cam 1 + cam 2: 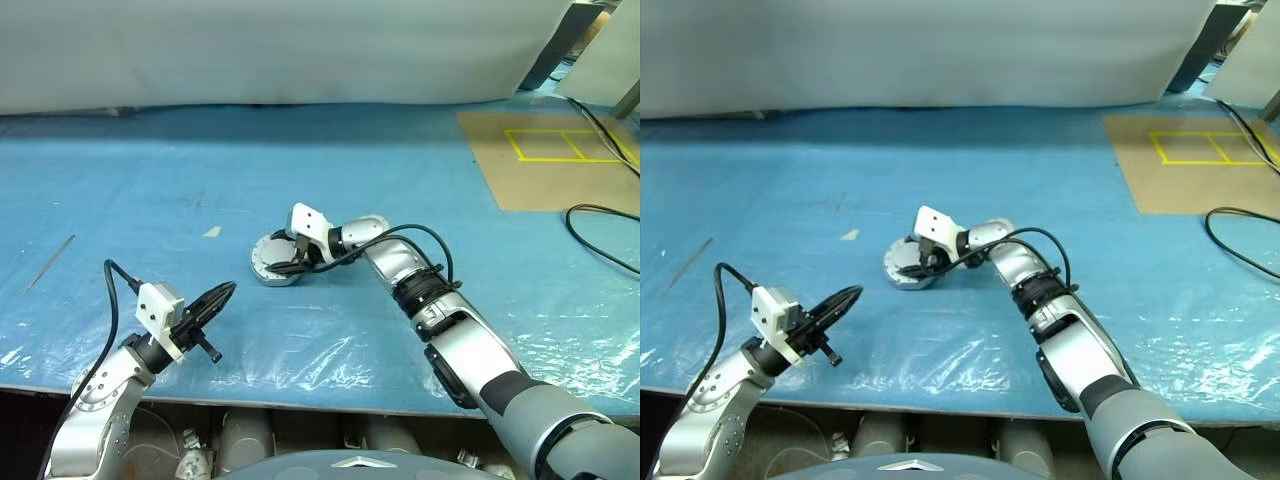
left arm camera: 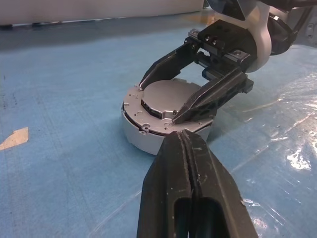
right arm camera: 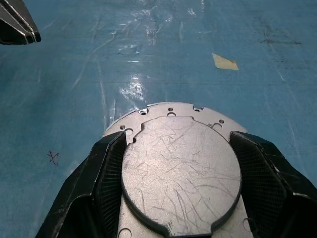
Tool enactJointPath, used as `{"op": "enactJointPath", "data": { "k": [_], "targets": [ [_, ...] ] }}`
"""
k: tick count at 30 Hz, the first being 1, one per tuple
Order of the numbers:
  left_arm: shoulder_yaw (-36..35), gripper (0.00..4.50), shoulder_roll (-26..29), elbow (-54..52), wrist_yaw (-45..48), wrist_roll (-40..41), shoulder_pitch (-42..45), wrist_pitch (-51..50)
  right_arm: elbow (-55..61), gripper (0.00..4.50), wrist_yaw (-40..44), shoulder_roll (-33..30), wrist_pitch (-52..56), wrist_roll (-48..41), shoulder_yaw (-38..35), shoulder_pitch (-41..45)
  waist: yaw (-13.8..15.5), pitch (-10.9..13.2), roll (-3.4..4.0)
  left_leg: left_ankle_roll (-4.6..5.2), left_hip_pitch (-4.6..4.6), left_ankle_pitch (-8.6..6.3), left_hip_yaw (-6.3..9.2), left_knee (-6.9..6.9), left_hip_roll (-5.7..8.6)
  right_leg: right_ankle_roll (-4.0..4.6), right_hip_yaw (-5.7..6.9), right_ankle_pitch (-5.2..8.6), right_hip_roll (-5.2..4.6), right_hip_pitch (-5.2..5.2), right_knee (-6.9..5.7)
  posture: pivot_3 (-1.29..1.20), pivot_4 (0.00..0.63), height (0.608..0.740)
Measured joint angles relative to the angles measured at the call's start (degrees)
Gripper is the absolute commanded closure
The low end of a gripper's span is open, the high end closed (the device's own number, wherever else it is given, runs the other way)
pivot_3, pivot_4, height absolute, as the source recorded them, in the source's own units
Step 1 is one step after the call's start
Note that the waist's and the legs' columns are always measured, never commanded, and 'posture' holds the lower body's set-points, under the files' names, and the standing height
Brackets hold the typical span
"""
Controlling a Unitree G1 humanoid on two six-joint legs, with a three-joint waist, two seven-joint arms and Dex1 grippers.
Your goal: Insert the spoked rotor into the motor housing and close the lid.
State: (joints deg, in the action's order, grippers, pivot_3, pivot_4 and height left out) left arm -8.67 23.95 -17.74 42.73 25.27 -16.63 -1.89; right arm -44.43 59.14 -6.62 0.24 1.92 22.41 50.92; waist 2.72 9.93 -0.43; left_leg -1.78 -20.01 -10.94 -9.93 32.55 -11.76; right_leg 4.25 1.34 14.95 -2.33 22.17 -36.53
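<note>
The motor housing [image 1: 262, 268], a short silver cylinder, stands mid-table on the blue sheet. On top of it lies the lid [image 2: 168, 96], plain grey face up and scratched [image 3: 181, 168]. My right gripper [image 1: 288, 262] reaches in from the right and is shut on the lid, one black finger against each side of its edge [image 3: 106, 163]. The housing's flange [image 3: 168, 110] shows beyond the lid. My left gripper [image 1: 230, 289] hovers shut and empty near the table's front left, pointing at the housing, with a gap between them [image 2: 182, 135]. The spoked rotor is hidden.
A tan tape scrap [image 1: 212, 232] lies left of the housing. A thin rod [image 1: 50, 262] lies far left. A brown board with yellow tape lines [image 1: 550, 160] and a black cable [image 1: 600, 225] sit at the right. White sheeting [image 1: 280, 50] bounds the back.
</note>
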Motion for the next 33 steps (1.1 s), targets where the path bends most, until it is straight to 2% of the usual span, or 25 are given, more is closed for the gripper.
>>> {"op": "enactJointPath", "data": {
  "k": [15, 29, 33],
  "targets": [
    [0.4, 4.5, 0.0, 1.4, 0.6, -0.8, 0.5, 0.8, -1.2, 1.52, -0.2, 3.1, 0.0, 0.0, -2.1, -0.7, -0.5, 0.0, 0.01, 0.0, -0.01, 0.0, -0.03, -0.15, -0.03, 0.13, -0.07, 0.07, 0.1, 0.17, -0.01, 0.0, 0.15, 0.74],
    [1.4, 4.5, 0.0, 1.9, 0.7, -1.4, 1.7, 0.9, -1.6, 1.52, -3.3, 3.2, -4.0, 3.0, 0.0, -1.2, -0.6, -0.2, 0.2, 0.0, 0.17, -0.01, -0.05, -0.3, -0.01, 0.1, -0.12, 0.09, 0.11, 0.12, -0.02, 0.0, 0.15, 0.74],
    [1.5, 4.5, 0.0, 1.8, 0.6, -1.4, 2.1, 0.7, -2.2, 1.52, -3.9, 3.3, -4.5, 3.2, 0.3, -0.9, -0.6, -0.3, 0.27, 0.0, 0.27, -0.01, -0.05, -0.34, 0.0, -0.17, -0.15, 0.24, 0.11, 0.08, -0.01, 0.0, 0.15, 0.74]
  ]
}}
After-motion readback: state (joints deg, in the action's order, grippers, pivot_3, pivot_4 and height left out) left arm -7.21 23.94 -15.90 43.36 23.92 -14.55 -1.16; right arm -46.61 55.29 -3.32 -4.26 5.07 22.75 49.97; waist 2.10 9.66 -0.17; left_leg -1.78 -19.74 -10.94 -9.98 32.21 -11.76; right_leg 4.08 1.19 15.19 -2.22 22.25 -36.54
